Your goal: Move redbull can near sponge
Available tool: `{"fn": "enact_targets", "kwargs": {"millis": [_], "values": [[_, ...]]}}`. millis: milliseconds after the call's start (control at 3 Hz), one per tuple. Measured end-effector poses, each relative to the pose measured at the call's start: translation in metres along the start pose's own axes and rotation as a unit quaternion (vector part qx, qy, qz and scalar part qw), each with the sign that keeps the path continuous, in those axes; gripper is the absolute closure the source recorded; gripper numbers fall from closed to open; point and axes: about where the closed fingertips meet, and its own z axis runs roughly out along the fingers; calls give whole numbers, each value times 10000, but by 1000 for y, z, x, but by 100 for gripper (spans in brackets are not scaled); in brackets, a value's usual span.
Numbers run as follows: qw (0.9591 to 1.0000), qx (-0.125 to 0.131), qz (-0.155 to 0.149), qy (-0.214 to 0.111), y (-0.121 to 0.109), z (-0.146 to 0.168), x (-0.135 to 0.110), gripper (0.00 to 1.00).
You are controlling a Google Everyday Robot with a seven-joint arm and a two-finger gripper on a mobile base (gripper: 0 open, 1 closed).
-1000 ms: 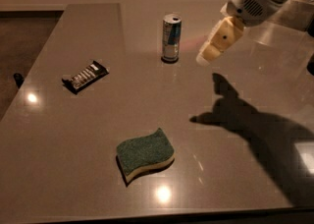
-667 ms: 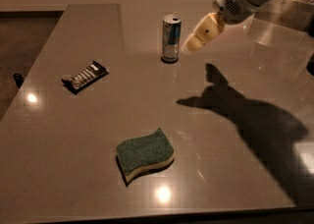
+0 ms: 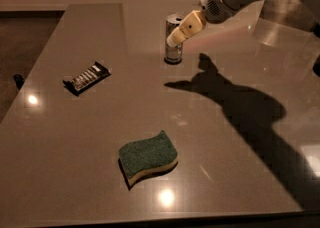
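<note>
The redbull can point(image 3: 172, 53), slim and silver-blue, stands upright at the back middle of the grey table point(image 3: 75, 162). My gripper point(image 3: 174, 40) reaches in from the upper right on a white arm. Its pale yellow tip lies over the can's upper right side, and I cannot tell whether it touches the can. The sponge point(image 3: 148, 157), with a dark green top and a pale yellow base, lies flat near the table's front edge, well apart from the can.
A black snack bar wrapper point(image 3: 87, 77) lies on the left part of the table. The arm's dark shadow point(image 3: 240, 107) falls across the right side. The table's left edge borders a dark floor.
The gripper has moved left and slightly down from the right of the can until it overlaps the can. The can, sponge and wrapper have not moved.
</note>
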Motion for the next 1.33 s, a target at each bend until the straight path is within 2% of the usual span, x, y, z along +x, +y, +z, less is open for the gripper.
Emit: {"fn": "enact_targets", "kwargs": {"millis": [667,1000,1333], "values": [[9997,-40,205,-160,-10,40,-21,0],[9995,-86,263,-158,-13,49,-23,15],[9994,-139,265,-197,-14,50,-21,39]]}}
